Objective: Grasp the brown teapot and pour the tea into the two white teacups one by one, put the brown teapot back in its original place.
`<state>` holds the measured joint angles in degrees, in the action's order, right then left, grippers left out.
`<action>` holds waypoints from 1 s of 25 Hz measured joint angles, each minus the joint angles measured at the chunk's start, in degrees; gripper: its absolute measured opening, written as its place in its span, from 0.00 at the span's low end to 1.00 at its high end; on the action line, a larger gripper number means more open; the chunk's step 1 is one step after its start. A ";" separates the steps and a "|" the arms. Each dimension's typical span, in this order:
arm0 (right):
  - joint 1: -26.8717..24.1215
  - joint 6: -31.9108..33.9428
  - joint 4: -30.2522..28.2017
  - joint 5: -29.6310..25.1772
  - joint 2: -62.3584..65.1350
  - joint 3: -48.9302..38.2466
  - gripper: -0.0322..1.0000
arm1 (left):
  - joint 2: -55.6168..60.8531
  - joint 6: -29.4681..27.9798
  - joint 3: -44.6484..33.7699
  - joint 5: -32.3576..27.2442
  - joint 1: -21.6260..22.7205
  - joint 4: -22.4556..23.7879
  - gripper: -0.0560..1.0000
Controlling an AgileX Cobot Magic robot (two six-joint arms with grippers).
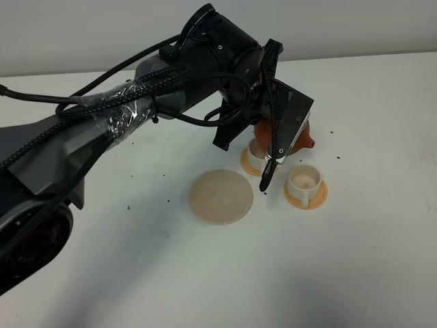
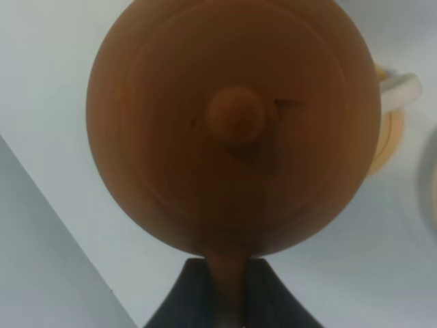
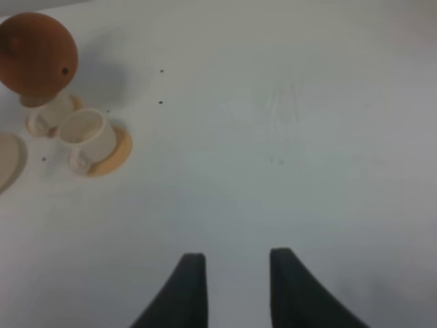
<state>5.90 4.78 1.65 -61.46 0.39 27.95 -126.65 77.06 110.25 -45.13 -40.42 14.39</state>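
The left gripper [image 2: 229, 277] is clamped tight on the loop handle of the brown teapot [image 1: 305, 134]. The pot hangs over the far teacup [image 1: 255, 156], toward the back edge of the desk [image 1: 355, 273]; the arm may be hiding any running tea. The near teacup [image 1: 303, 180] stands just beside it, toward the front edge. The beige coaster [image 1: 220, 196] lies bare, close by. The right gripper [image 3: 235, 273] is parted and empty, well apart, with open desk around it.

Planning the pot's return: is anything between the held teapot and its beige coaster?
The coaster lies bare. Only one white teacup stands between, below the brown teapot held in the left gripper; keep the pot lifted past it.
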 joint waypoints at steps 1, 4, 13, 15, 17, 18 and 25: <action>0.00 0.00 0.00 0.00 0.00 0.00 0.26 | 0.00 0.08 0.00 0.00 -0.02 0.40 0.17; 0.00 0.00 0.00 0.00 0.00 0.00 0.26 | 0.00 0.14 0.00 0.00 -0.07 1.71 0.17; 0.00 0.00 0.00 0.00 0.00 0.00 0.26 | 0.00 0.31 0.00 -0.11 -0.62 4.76 0.17; 0.00 0.00 0.00 0.00 0.00 0.00 0.26 | 0.00 0.71 0.00 -0.11 -0.66 4.89 0.17; 0.00 0.00 0.00 0.00 0.00 0.00 0.26 | 0.00 1.81 0.00 -0.11 -0.72 4.89 0.17; 0.00 0.00 0.00 0.00 0.00 0.00 0.26 | 0.00 2.27 0.00 -0.11 -0.78 4.89 0.17; 0.00 0.00 0.00 0.00 0.00 0.00 0.26 | 0.00 4.32 0.00 -0.40 -1.20 4.99 0.17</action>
<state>5.90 4.78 1.65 -61.46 0.39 27.95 -126.65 81.39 110.25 -45.53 -41.62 19.38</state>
